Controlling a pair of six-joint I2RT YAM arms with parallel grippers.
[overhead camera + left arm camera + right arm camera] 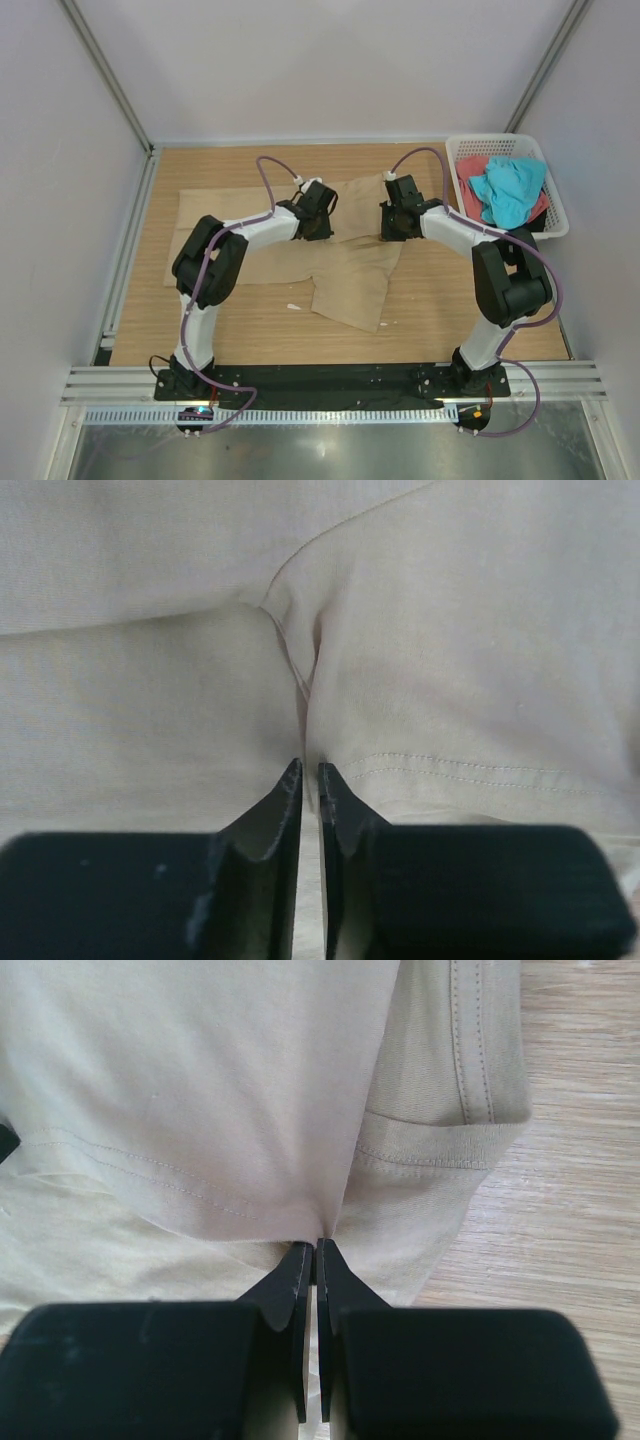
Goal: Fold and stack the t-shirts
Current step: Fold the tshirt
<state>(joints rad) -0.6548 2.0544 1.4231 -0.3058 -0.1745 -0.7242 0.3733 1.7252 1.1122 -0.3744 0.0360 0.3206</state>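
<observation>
At the centre of the wooden surface (250,320) lay the tan t-shirt (350,275), spread out, with one part flat toward the left and another angled toward the near edge. The left arm (250,232) and right arm (455,230) both reached to its far-middle area, fairly near each other.

Jaws: the left jaws were drawn almost together, with a ridge of tan cloth pinched up between the tips. The right jaws were likewise closed to a sliver, gripping the cloth at a stitched hem, just beside a sleeve cuff.

Risks, as judged:
- Both grips were taken at the very tips. A quick pull could slip the cloth free of either one.
- How many layers each pinch held could not be told. If only the top layer were caught, the layers would part on lifting and the fold would be spoiled.
- Uneven travel of the two arms would skew the fold line or bunch the shirt.
- Dragging low across the surface could rumple the flat part.

Condition of the shirt: plain, matte, soft and thin, with double-stitched hems. It was creased around both pinch points, irregular in outline and not yet a tidy fold.

The turquoise shirt (510,190) and coral-red shirt (468,172) lay heaped in the white basket (455,160) at the far right, well apart from the arms and unfolded.
</observation>
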